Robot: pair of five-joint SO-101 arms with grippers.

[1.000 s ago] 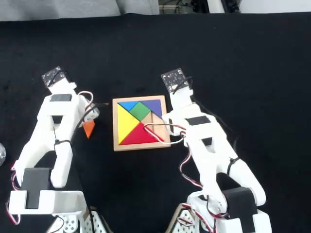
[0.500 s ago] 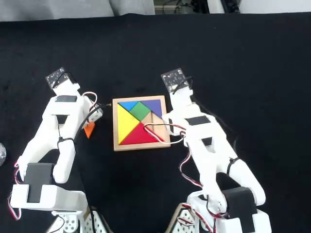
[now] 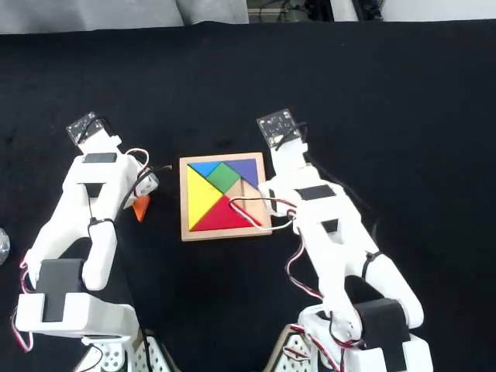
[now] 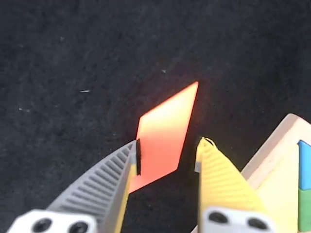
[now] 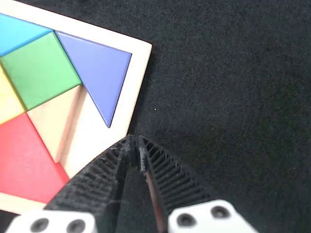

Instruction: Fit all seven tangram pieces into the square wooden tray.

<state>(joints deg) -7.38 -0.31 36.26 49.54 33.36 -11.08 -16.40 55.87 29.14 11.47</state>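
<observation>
- We log the orange parallelogram point(image 4: 165, 133) flat on the black counter point(image 3: 387, 116), outside the tray point(image 3: 225, 235) and just beside its left wall as seen from the high view.
- Left fingers point(image 4: 206, 155): spread, one on each side of the orange parallelogram. The grey one meets the piece's edge; a dark gap separates the yellow one from it. We see no pinch.
- A corner of the tray sits just beyond the yellow finger in the left wrist view.
- Right fingers point(image 5: 134, 144): pressed together, holding nothing, tips over the tray's rim on the side away from the orange piece.
- Six pieces lie in the tray: blue triangle point(image 3: 204, 167), green square point(image 3: 223, 178), violet triangle point(image 5: 99, 68), yellow triangle point(image 3: 200, 198), red triangle point(image 3: 225, 215), tan triangle point(image 5: 53, 121).
- A strip of bare tray floor shows between the violet triangle and the tan triangle, running toward the right fingers.
- From above, the left arm point(image 3: 93, 209) stands beside the tray; the right arm point(image 3: 325, 225) overlaps the tray's right edge.
</observation>
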